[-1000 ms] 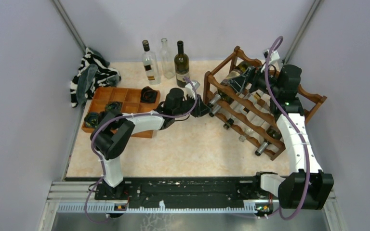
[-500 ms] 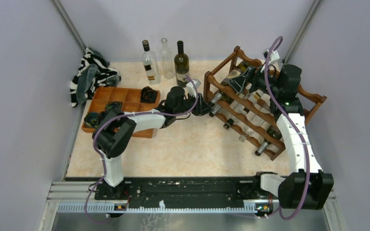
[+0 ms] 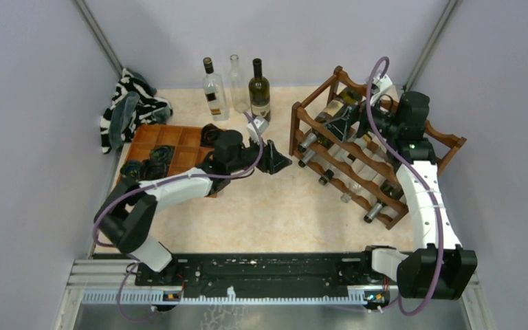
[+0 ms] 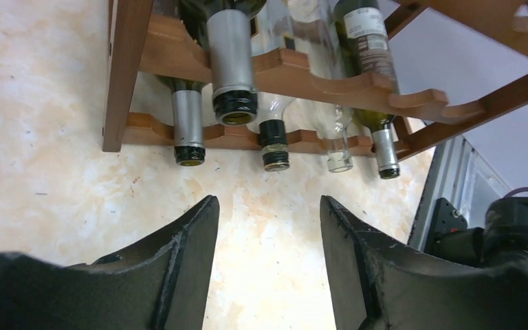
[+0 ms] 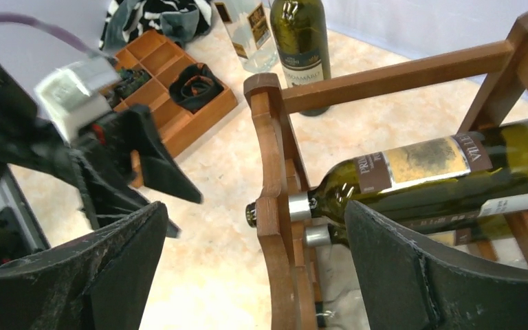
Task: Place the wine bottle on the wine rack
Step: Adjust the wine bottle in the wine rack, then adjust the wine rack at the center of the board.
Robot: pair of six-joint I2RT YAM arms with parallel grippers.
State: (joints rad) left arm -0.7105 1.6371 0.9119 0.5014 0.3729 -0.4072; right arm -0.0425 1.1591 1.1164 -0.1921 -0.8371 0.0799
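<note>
wine rack [image 5: 269, 158]: reddish-brown | tray [image 3: 179, 135]: orange-brown | cloth [image 3: 132, 100]: black-white stripes, seemingly | table [image 3: 268, 213]: beige marbled

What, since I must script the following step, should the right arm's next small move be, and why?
Probably close the right gripper on the bottle in the wine rack. Its jaws stand open, the wine bottle lies across the middle rails, and the left gripper is open too, apart from the bottle necks.

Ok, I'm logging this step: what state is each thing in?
Left gripper: open, empty.
Right gripper: open, empty.
Top bottle: lying on the rack.
Rack: upright, several bottles lying in it.
Back bottles: three, standing upright.
Cloth: crumpled.
</note>
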